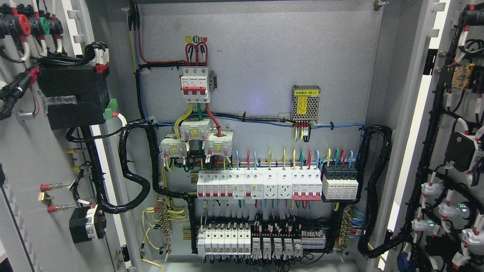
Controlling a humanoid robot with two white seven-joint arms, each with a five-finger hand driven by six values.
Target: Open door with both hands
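Left door [34,158] stood swung wide open at cabinet's left edge — inner face showed black box [72,96], red and green connectors at top corner. Cabinet back panel [264,68] fully exposed: red-toggled breaker [195,85] upper left, power supply module [306,105] right of it, breaker row [259,184] across middle, terminal blocks [261,241] along bottom edge. Right door [453,151] also open wide, wired components on inner face. Neither robot hand in frame — finger state could not be told.
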